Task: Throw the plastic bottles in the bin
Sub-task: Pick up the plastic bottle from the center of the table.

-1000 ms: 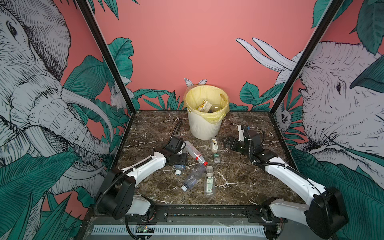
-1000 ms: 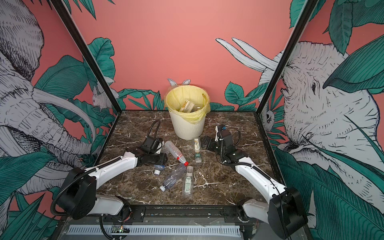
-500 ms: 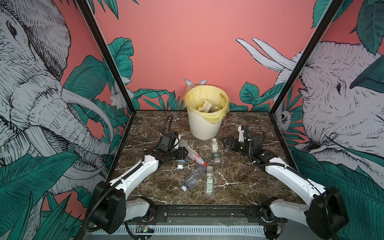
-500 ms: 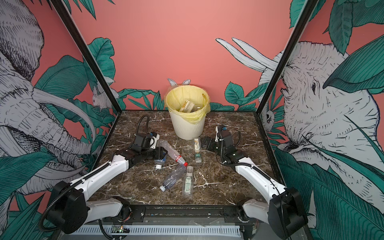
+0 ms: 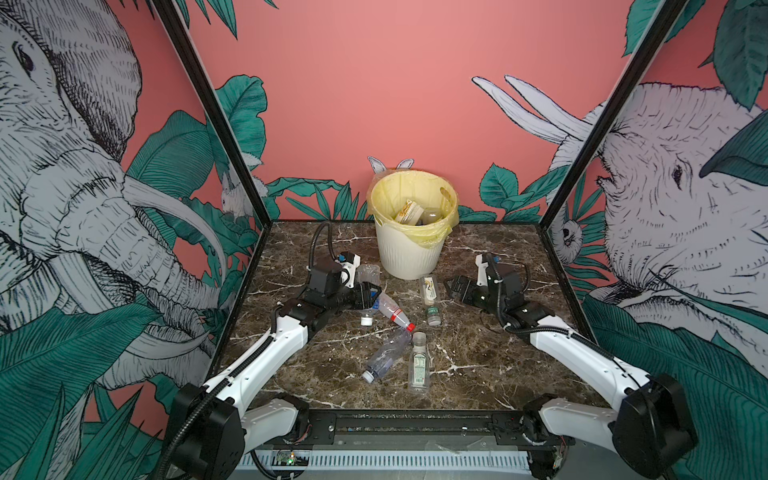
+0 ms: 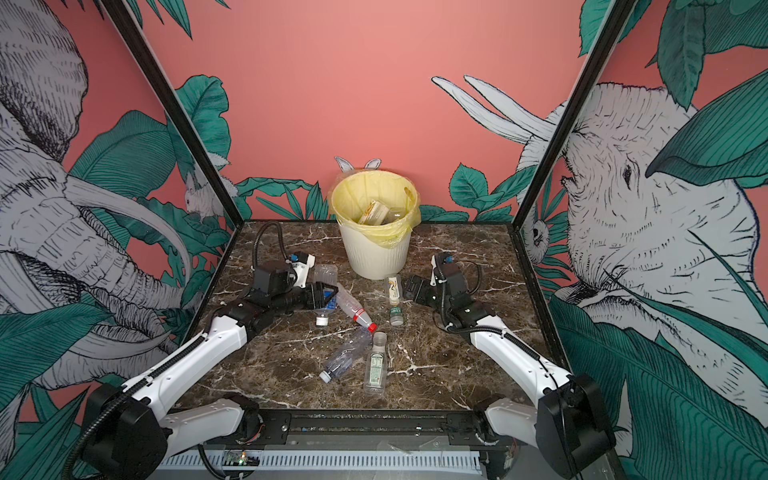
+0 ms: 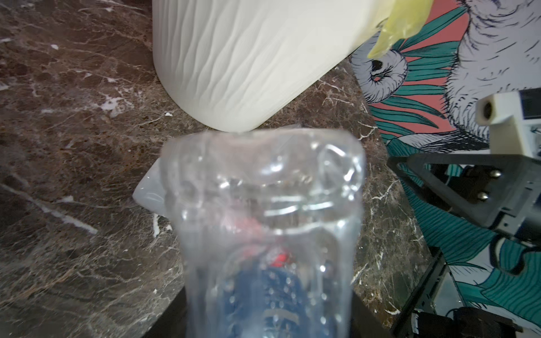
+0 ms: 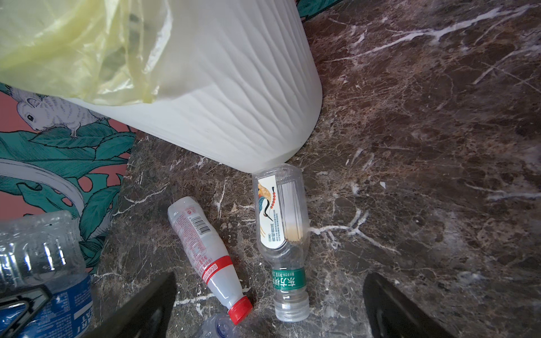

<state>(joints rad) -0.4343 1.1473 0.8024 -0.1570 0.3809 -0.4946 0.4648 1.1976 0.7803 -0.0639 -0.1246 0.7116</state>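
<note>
The cream ribbed bin [image 5: 409, 253] [image 6: 376, 257] with its yellow bag stands at the back and holds some bottles. My left gripper [image 5: 365, 296] [image 6: 322, 296] is shut on a clear blue-labelled bottle [image 7: 263, 204] [image 8: 44, 248], held off the table left of the bin with its white cap down. My right gripper [image 5: 455, 286] [image 8: 269, 281] hangs open, low over a green-banded bottle [image 8: 281, 222] that lies at the bin's foot. Beside it lies a red-capped bottle [image 5: 392, 309] [image 8: 202, 243]. Nearer the front lie a crushed clear bottle [image 5: 384, 355] and a green-and-white-labelled bottle [image 5: 419, 365].
The dark marble table [image 5: 478, 365] is walled on three sides by printed panels with black corner posts [image 5: 224, 137]. The bin's wall [image 7: 248, 58] rises close in front of the held bottle. The left arm's cable [image 5: 322, 237] loops up at the back left.
My left arm has lifted the blue-labelled bottle off the table and carried it back towards the bin, turning it cap down. The right arm has stayed still.
</note>
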